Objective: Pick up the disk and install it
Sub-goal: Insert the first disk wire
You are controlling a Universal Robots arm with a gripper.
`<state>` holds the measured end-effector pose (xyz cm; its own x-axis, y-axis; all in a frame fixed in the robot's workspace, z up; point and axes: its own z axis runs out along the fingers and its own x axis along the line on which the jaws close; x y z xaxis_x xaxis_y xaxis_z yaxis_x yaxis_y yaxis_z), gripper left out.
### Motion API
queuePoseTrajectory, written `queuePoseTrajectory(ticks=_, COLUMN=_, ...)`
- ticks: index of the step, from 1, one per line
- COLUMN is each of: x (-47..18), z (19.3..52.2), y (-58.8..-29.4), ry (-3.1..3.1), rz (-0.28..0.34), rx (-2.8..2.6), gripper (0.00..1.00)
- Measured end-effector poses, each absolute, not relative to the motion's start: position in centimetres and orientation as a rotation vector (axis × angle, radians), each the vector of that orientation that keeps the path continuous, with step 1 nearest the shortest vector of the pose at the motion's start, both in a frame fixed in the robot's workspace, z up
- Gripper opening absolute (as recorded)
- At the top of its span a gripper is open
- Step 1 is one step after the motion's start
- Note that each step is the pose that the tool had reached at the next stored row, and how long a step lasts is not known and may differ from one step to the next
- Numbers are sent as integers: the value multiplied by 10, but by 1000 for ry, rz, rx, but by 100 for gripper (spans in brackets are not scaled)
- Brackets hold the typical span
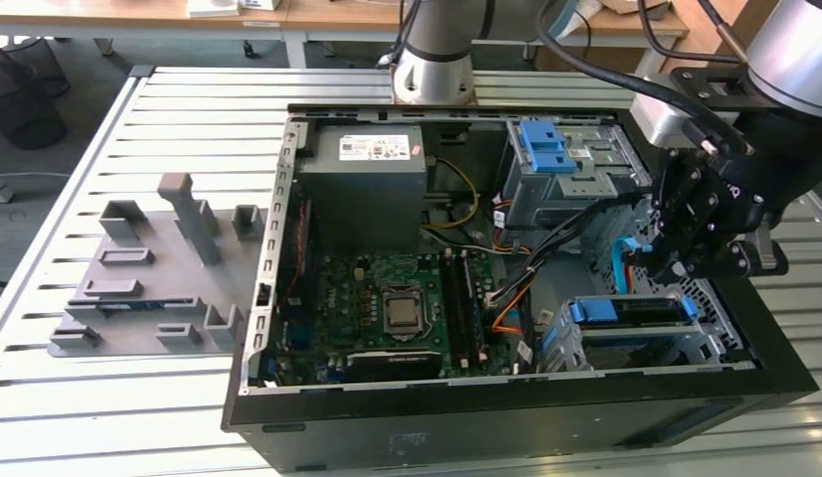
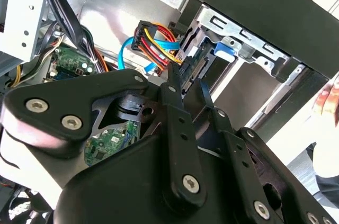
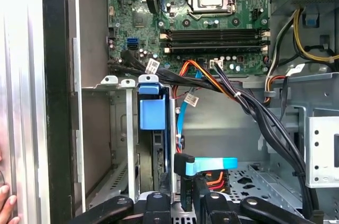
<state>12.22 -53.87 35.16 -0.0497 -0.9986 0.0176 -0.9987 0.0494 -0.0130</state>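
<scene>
disk (image 3: 152,113) with blue carrier rails in metal bay (image 3: 130,128); hand (image 3: 185,198) just beside, grip unclear

Pretty clearly a robotics lab: an open PC case (image 1: 517,402) is being worked on by a robot arm (image 1: 433,55) on a slatted metal bench (image 1: 119,422), desks (image 1: 344,14) behind.

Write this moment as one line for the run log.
disk: in drive bay | hand: inside case, close to bay, by blue cable

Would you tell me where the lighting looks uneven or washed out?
Exterior view: even light, the open black computer case shadowed inside. First wrist view: a strip beside the case wall is blown white. Second wrist view: the black claw is dark against washed-out brightness.
</scene>
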Motion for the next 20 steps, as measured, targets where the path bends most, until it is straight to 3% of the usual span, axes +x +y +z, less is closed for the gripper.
queuePoseTrajectory(ticks=4, x=122, z=351, y=-539, ry=-2273, rz=34, rx=2163, gripper=17)
queuePoseTrajectory(ticks=20, x=122, z=342, y=-556, ry=-2303, rz=29, rx=2126, gripper=16)
